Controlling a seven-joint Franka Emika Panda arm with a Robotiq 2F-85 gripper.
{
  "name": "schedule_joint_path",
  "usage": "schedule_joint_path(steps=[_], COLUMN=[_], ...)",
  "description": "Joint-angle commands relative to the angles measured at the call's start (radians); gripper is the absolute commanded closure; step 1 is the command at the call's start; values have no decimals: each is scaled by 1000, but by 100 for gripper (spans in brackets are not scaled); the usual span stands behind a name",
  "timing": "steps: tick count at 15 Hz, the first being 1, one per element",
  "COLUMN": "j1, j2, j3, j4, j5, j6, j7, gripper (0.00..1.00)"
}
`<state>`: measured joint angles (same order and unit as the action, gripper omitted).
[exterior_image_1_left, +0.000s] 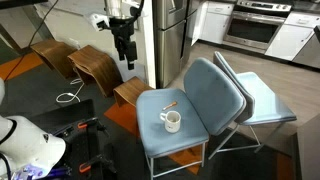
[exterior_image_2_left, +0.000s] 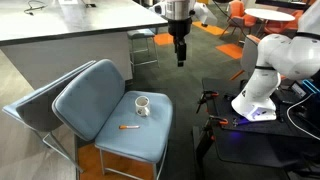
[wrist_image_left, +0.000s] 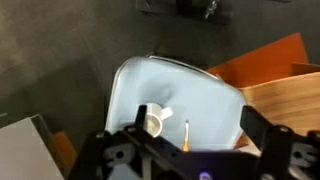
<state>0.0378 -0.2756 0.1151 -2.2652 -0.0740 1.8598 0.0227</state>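
Note:
A white mug (exterior_image_1_left: 172, 121) (exterior_image_2_left: 143, 105) (wrist_image_left: 153, 122) stands on the seat of a light blue chair (exterior_image_1_left: 195, 112) (exterior_image_2_left: 105, 100) (wrist_image_left: 205, 90). Beside the mug lies a thin orange and brown stick, perhaps a pencil (exterior_image_1_left: 169, 105) (exterior_image_2_left: 129, 127) (wrist_image_left: 185, 133). My gripper (exterior_image_1_left: 126, 52) (exterior_image_2_left: 180, 50) (wrist_image_left: 190, 140) hangs high above the chair, well clear of both things. Its jaws are open with nothing between them. In the wrist view the mug and stick show far below, between the two dark fingers.
A second blue chair (exterior_image_1_left: 262, 100) (exterior_image_2_left: 30, 105) stands behind the first. Curved wooden stools (exterior_image_1_left: 95, 68) and a wooden block (exterior_image_1_left: 130, 92) stand beside it. A counter (exterior_image_2_left: 70, 30) runs nearby, and a white robot (exterior_image_2_left: 275, 65) on a black table (exterior_image_2_left: 215, 125) stands close.

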Motion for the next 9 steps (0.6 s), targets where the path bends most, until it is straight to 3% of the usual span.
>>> schedule_joint_path(steps=[1, 9], j1=[13, 14], j2=[1, 18], j3=[-12, -13], j4=[2, 16], j5=[-3, -1], j6=[-2, 1], j7=[3, -1], gripper=[0, 0])
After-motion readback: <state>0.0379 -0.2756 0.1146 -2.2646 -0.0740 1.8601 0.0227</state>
